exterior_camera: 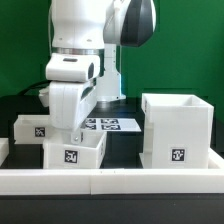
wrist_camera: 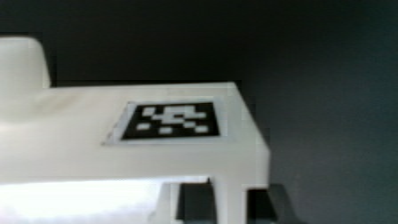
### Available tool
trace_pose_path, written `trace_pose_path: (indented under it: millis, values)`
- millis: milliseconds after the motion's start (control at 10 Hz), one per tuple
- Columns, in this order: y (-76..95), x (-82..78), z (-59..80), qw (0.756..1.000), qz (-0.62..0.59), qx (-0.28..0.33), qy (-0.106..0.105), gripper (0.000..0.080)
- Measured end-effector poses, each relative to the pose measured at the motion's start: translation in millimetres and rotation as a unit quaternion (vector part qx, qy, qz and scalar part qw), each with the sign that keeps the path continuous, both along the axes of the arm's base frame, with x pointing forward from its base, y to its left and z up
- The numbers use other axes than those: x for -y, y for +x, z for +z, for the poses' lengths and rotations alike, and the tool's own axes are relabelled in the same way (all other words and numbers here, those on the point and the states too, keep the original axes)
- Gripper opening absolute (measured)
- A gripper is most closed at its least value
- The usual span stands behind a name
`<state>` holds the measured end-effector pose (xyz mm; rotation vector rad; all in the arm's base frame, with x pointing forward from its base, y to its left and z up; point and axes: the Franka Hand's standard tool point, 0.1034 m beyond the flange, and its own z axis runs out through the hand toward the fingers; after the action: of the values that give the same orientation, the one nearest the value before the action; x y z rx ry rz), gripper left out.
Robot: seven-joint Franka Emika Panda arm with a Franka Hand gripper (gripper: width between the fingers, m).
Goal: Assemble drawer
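The drawer's tall hollow box stands on the exterior view's right, its tag facing front. Two white open-top trays lie on the left: one further back and a nearer one, each with a tag. My gripper is lowered onto the nearer tray's upper edge. In the wrist view the gripper has its two dark fingers close together with a thin white tray wall between them. The tray's tagged face lies just beyond the fingers.
The marker board lies flat between the trays and the box. A low white border rail runs along the front of the black table. A green wall stands behind the arm.
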<state>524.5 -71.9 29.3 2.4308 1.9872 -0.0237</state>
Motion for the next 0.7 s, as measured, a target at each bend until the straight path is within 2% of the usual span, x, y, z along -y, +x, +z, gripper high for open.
trace_pose_path:
  millis: [300,400,700]
  values:
    - [0.8,-32.8,-1.4,1.0,0.009,-0.002,0.005,0.0044]
    - [-1.1,-39.3,-2.5,1.0,0.004,-0.004,0.006,0.0044]
    - [-1.1,-36.7,-4.4,1.0,-0.008,0.008,0.004,0.0044]
